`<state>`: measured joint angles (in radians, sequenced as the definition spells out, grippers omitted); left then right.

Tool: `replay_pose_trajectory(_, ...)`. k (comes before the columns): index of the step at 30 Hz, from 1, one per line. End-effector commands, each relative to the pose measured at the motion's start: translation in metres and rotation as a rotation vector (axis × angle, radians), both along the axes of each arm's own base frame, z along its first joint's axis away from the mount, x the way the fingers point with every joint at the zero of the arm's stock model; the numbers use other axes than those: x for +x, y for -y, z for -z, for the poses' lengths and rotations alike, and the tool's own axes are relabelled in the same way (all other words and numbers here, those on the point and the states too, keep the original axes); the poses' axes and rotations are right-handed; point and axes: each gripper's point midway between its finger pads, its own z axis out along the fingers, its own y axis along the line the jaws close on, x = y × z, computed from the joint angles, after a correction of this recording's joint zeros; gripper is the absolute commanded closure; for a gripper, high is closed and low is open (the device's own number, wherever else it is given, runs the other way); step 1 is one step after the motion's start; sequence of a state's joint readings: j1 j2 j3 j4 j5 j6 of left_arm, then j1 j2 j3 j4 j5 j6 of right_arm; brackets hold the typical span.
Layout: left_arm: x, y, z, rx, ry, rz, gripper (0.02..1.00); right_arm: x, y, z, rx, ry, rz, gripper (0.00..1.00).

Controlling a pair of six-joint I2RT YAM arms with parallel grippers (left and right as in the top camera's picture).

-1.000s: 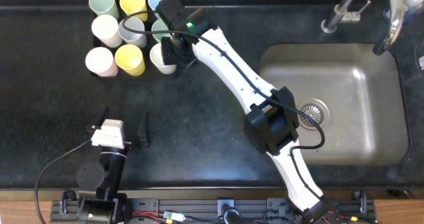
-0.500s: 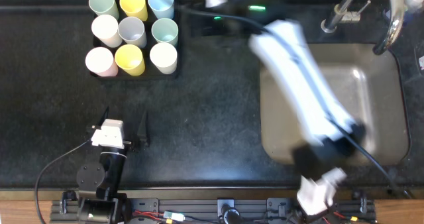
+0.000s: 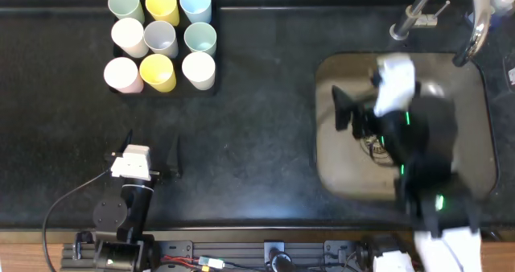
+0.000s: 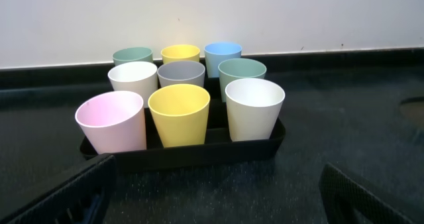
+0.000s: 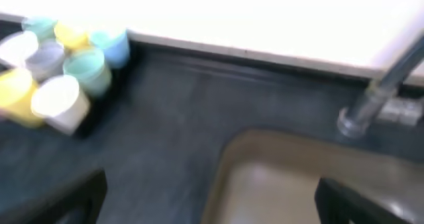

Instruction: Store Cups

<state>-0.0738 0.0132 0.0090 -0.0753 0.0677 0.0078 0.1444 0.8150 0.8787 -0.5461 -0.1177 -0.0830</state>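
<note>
Several cups stand upright in a black tray (image 3: 161, 95) at the counter's back left: a white cup (image 3: 199, 69), a yellow one (image 3: 158, 72) and a pink one (image 3: 122, 74) fill the front row. In the left wrist view the tray (image 4: 185, 156) and white cup (image 4: 254, 109) lie ahead of my left gripper (image 4: 212, 207). My left gripper (image 3: 153, 153) is held open and empty above the counter, short of the tray. My right gripper (image 3: 348, 115) hangs open and empty over the sink (image 3: 475, 171), far from the cups (image 5: 61, 101).
A steel sink is set into the black counter at the right, with a faucet (image 3: 418, 10) behind it; the faucet (image 5: 371, 105) and sink rim (image 5: 228, 158) appear in the right wrist view. A pale wall backs the counter.
My right arm left the tray's white cup, swung right along the counter's back and came up over the sink. The cups and the left arm stayed put.
</note>
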Motion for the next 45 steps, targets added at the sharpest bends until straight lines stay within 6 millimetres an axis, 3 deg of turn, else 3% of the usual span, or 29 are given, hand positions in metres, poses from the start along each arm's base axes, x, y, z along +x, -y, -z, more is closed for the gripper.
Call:
replay_pose_trajectory(1,0.000,-0.002,-0.001,0.018,0.010,-0.007,0.020,-0.022,0.006,-0.007,0.003,0.241,0.005,0.005)
replay_pose_trajectory(5,0.000,-0.002,-0.001,0.018,0.010,-0.007,0.018,-0.040,0.009,-0.012,0.050,0.454,0.016,0.005)
replay_pose_trajectory(8,0.000,-0.002,-0.001,0.018,0.010,-0.007,0.018,-0.051,0.017,-0.002,0.130,0.517,0.062,0.005)
replay_pose_trajectory(17,0.000,-0.002,-0.001,0.018,0.010,-0.007,0.020,-0.064,0.028,0.042,0.204,0.552,0.123,0.003)
replay_pose_trajectory(28,0.000,-0.002,-0.001,0.018,0.010,-0.007,0.018,-0.051,0.041,0.109,0.149,0.385,0.221,0.007)
replay_pose_trajectory(45,0.000,-0.002,-0.001,0.018,0.010,-0.007,0.018,-0.051,0.041,0.109,0.150,0.386,0.220,0.005)
